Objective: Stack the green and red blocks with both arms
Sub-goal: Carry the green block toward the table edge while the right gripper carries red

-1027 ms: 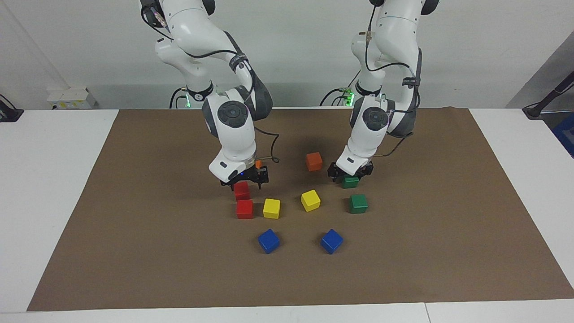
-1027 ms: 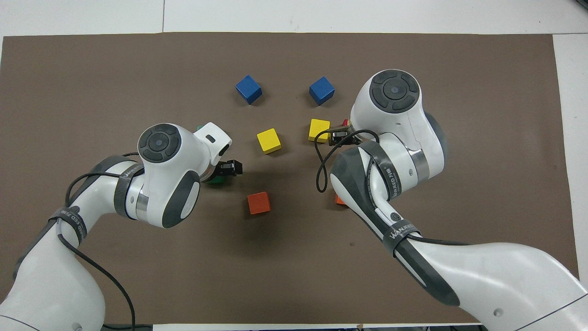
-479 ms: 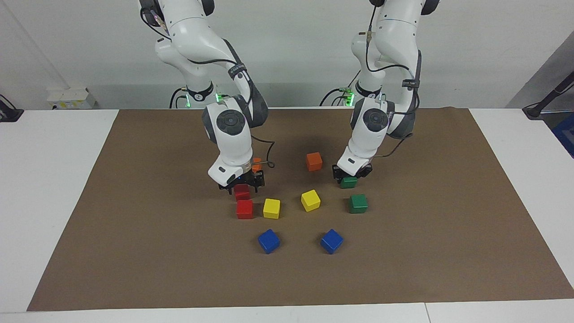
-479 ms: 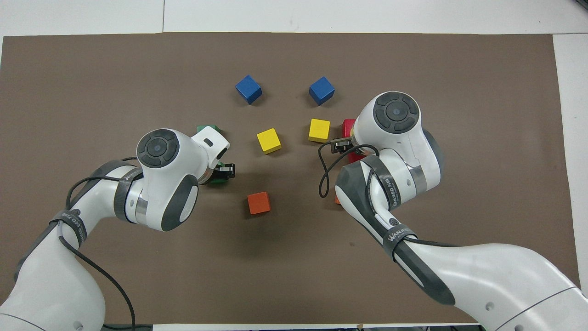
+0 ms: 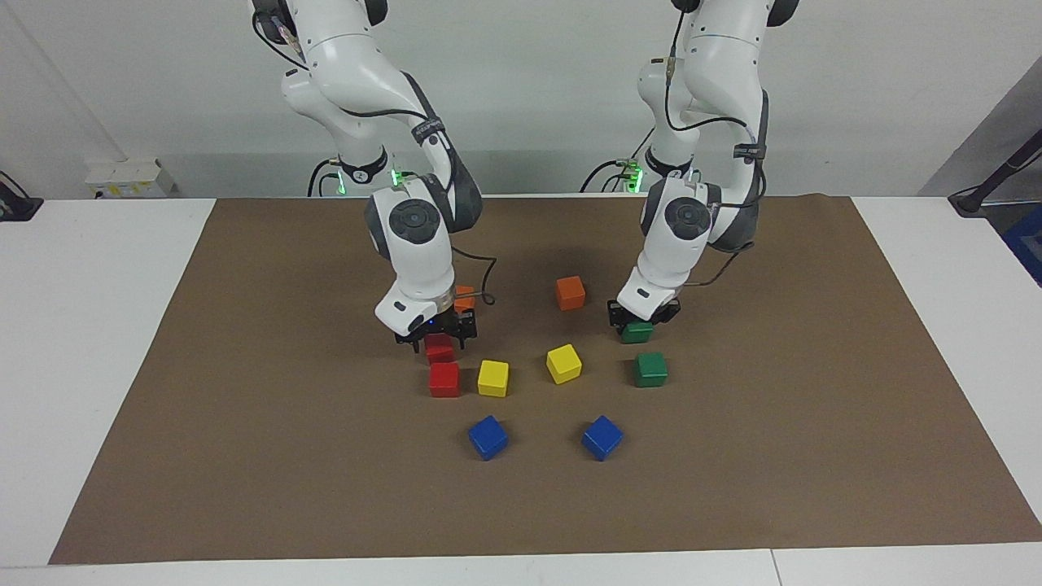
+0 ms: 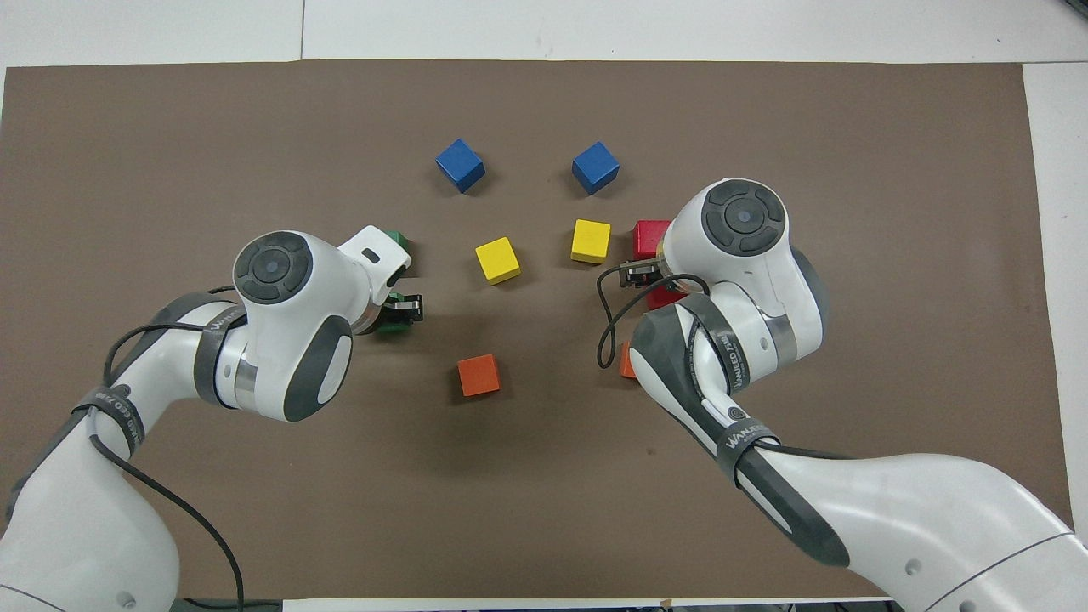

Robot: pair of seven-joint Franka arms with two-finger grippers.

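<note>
Facing view: left gripper (image 5: 642,318) has just clamped onto the green block (image 5: 637,331) under it, so lift comes next; 2nd green block (image 5: 650,369) sits just past it. Right gripper (image 5: 435,334) w/ fingers around a red block (image 5: 440,348), grip unclear; 2nd red block (image 5: 444,379) just past.

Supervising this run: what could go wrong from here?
The left gripper is shut on a green block; lifted too little, it could knock the second green block. The right gripper sits low over a red block, with an orange block and the second red block crowding it: a bump is possible.
</note>
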